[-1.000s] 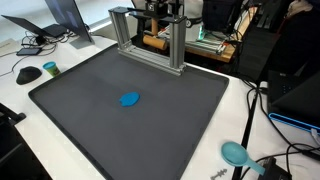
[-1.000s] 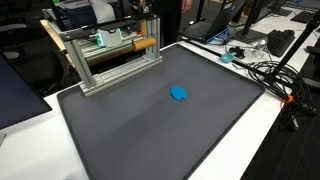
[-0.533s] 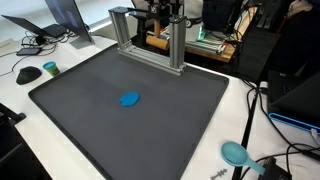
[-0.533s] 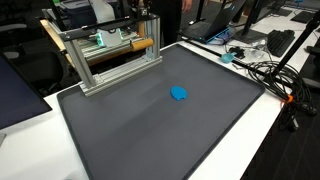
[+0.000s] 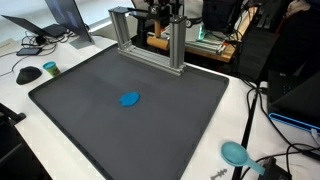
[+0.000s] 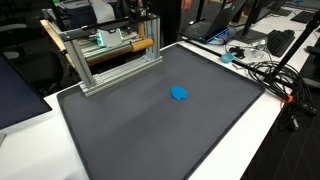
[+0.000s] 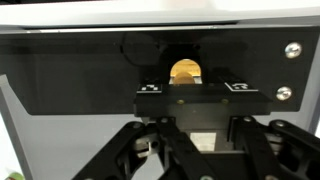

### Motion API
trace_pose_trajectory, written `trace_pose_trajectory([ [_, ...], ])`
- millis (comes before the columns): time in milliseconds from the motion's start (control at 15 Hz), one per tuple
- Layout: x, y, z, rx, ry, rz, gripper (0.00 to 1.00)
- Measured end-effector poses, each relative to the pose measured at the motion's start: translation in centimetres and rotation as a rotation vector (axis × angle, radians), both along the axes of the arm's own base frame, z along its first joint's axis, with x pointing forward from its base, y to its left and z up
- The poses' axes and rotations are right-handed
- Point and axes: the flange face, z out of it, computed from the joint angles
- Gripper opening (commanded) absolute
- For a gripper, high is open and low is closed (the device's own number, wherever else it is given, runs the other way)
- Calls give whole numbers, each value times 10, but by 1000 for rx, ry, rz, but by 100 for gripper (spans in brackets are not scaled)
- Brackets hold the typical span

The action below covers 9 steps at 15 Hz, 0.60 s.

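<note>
The wooden rod (image 6: 146,44) is hanging level from an upright handle under the gripper, and in the wrist view a rounded yellow-brown shape, which may be its end, is showing straight ahead. The gripper (image 7: 197,140) is hanging right over the top plate of the aluminium frame. It is pointing almost straight down, with the dark arm rising behind the frame in both exterior views. Only its crossed black linkages are filling the bottom of the wrist view. The fingertips are being hidden there, so I cannot tell whether they are touching the rod, but the jaws are standing about half open. Just below the yellow-brown shape, inside the frame, a black block (image 7: 197,100) is carrying two small black-and-white markers (image 7: 150,87), too small to read. Two screws (image 7: 292,50) are sitting in a panel toward one side of the frame. In front of the frame a dark mat (image 5: 90,115) is spreading over the table, and a blue lump (image 5: 130,99) is lying on it, well apart from the frame. Beyond the mat, far from the frame, a teal scoop (image 5: 235,152) is resting among cables.
</note>
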Motion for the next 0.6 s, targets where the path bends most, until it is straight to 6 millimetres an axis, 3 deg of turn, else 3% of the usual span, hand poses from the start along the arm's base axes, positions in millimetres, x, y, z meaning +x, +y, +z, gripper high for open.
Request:
trace_pose_trajectory([
  [600,-11,-10,-1,24,-13,28,22],
])
